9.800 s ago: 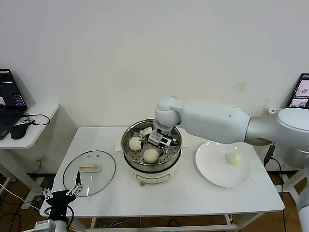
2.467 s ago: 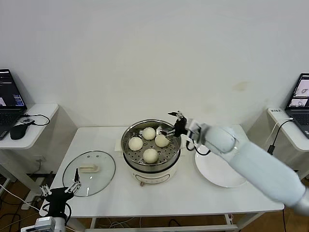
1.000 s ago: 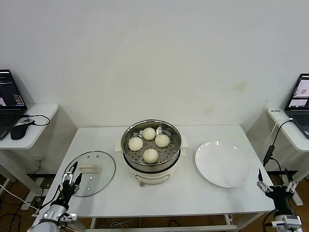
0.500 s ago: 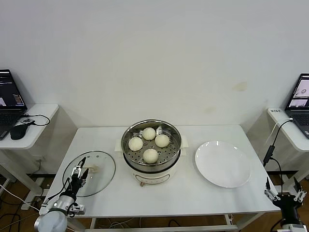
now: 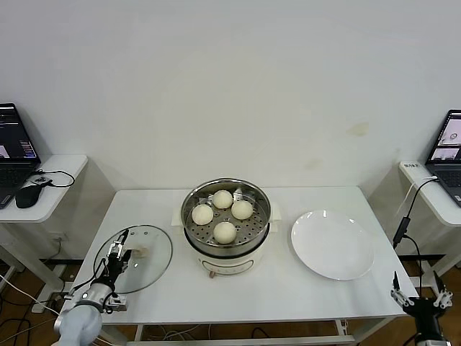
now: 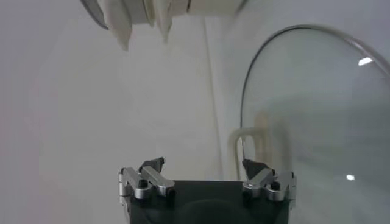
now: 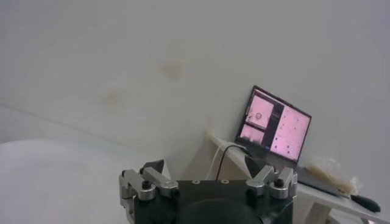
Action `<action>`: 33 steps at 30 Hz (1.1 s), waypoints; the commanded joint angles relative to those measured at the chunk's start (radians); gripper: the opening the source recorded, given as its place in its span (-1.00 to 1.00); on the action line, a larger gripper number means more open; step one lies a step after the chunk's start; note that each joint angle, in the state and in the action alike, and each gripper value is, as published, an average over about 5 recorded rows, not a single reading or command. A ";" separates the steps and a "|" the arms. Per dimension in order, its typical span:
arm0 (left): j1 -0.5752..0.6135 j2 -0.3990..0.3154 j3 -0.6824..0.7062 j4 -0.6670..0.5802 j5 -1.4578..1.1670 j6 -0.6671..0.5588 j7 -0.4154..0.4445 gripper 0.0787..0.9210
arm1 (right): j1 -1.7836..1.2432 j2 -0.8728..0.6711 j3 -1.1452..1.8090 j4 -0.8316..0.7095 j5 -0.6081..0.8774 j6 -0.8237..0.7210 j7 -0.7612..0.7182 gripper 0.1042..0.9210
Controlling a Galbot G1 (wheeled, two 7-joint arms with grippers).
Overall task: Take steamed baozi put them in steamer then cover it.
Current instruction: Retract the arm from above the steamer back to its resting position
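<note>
The steamer [image 5: 241, 249], a shiny steel pot on a cream base, stands mid-table with several cream-white baozi [image 5: 225, 231] on its perforated tray. The cover [image 5: 148, 270], a clear glass lid with a cream handle [image 5: 139, 252], lies flat on the table to the steamer's left. My left gripper [image 5: 120, 246] hovers open over the cover's left part, just short of the handle. In the left wrist view the glass cover [image 6: 317, 109] and its handle [image 6: 247, 143] lie just ahead of the open left gripper [image 6: 204, 165]. My right gripper [image 5: 418, 281] is open and empty, low off the table's front right corner.
A flat white plate [image 5: 333, 244] sits bare to the steamer's right. Side tables with laptops [image 5: 14, 144] flank the white table [image 5: 288, 292]. The right wrist view shows a wall and a laptop [image 7: 277, 125] beyond the right gripper [image 7: 204, 167].
My left gripper has come down from the table's front left edge and over the cover toward its handle. The right gripper has moved from over the steamer to the front right.
</note>
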 commanded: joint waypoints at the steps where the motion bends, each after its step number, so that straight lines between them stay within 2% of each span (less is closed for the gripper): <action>1: -0.046 -0.002 0.018 0.068 0.008 0.003 0.010 0.77 | -0.007 0.009 -0.006 -0.003 -0.016 0.006 0.000 0.76; 22: -0.083 -0.005 0.032 0.090 -0.004 0.013 0.032 0.76 | -0.007 0.019 -0.029 -0.031 -0.047 0.025 -0.003 0.76; 25: -0.084 -0.002 0.034 0.090 -0.010 0.015 0.042 0.64 | -0.007 0.019 -0.030 -0.037 -0.051 0.028 -0.003 0.76; 33: -0.098 -0.004 0.039 0.115 -0.017 0.014 0.045 0.10 | 0.002 0.022 -0.041 -0.051 -0.059 0.030 -0.003 0.76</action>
